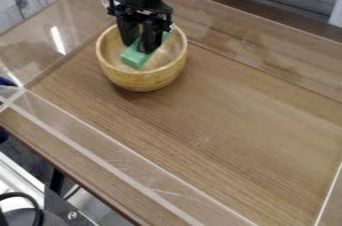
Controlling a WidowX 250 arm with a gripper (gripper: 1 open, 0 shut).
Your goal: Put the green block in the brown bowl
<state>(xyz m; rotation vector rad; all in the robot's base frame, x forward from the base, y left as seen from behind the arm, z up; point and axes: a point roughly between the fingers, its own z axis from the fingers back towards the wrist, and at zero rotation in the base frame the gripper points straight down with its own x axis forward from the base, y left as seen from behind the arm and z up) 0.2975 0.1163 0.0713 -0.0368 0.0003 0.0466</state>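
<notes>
**Green block held low inside the wooden bowl**

Seen from above and to one side: a wood-grain bench with clear raised edging along its near and left borders. At upper left, standing on the bench, a round light-brown wooden bowl with a thick rim and visible grain.

Reaching straight down into the bowl from the top of the frame, a black tool on a dark arm. Clamped between its two dark fingers, a small bright green matte block, gripped by its upper part with the lower end showing below the fingertips. Jaws part-way apart, closed against the block's sides.

Block placed inside the bowl's rim, toward the centre, its lower end down in the hollow. Touching the bowl's floor or just clear of it: cannot tell from this angle. Slightly tilted rather than lying flat, with one broad green face turned toward the camera.

Fingers themselves within the bowl's opening, apart from the rim on both sides.

Beyond the bench's far edge, pale grey wooden planking at upper left. At lower left, outside the clear edging, part of a light metal frame and some dark cabling.
</notes>
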